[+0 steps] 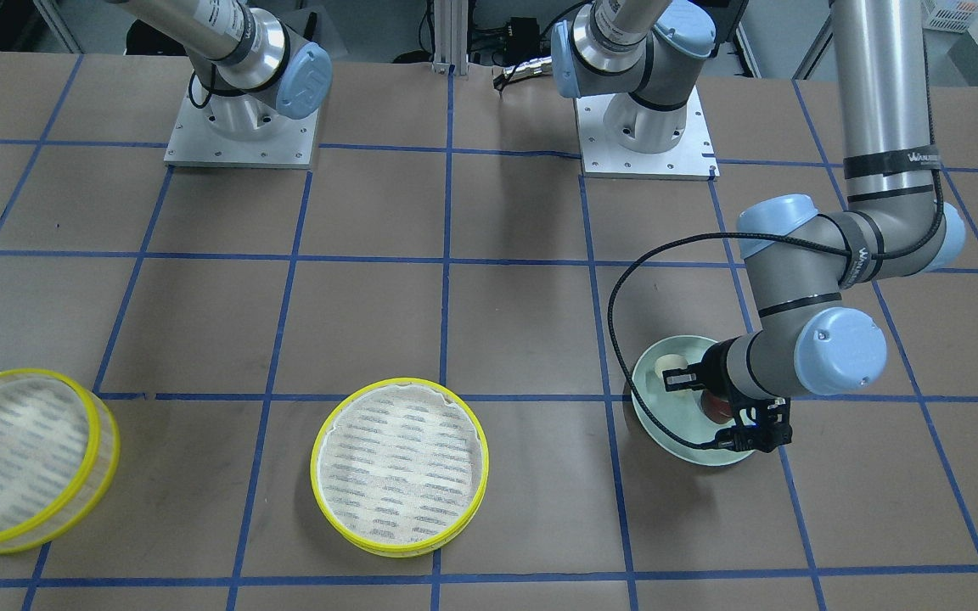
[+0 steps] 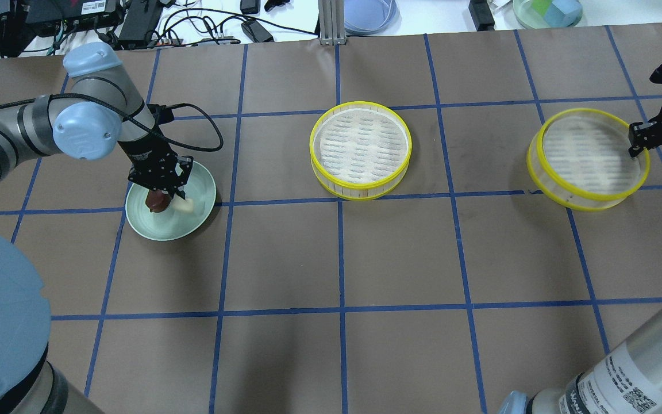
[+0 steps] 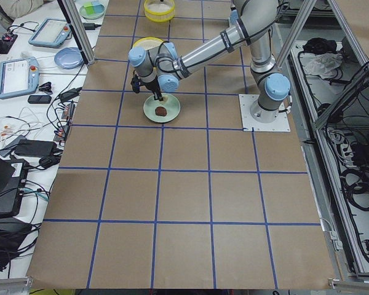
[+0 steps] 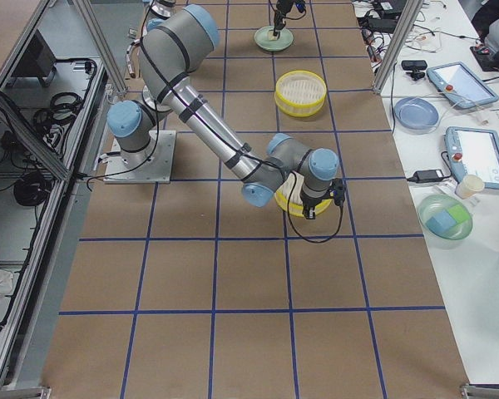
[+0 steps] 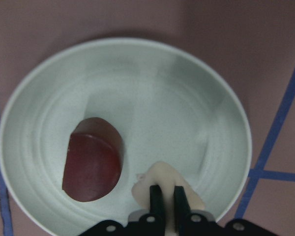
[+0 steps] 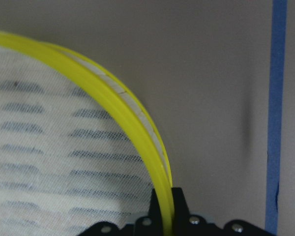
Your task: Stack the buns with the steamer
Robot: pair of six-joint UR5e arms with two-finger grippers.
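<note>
Cream bun: gripped in my left hand, near the plate edge.
Right tier rim: clamped by my right hand.
Middle tier: well apart.

A robotics lab: teach pendant, loose cables, aluminium framing, tape-gridded table.

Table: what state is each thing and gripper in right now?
left gripper: shut on cream bun.
cream bun: pinched, in plate.
brown bun: loose in plate.
plate: on table.
middle tier: flat, empty.
held tier: tilted, empty.
right gripper: shut on held tier's rim.
</note>
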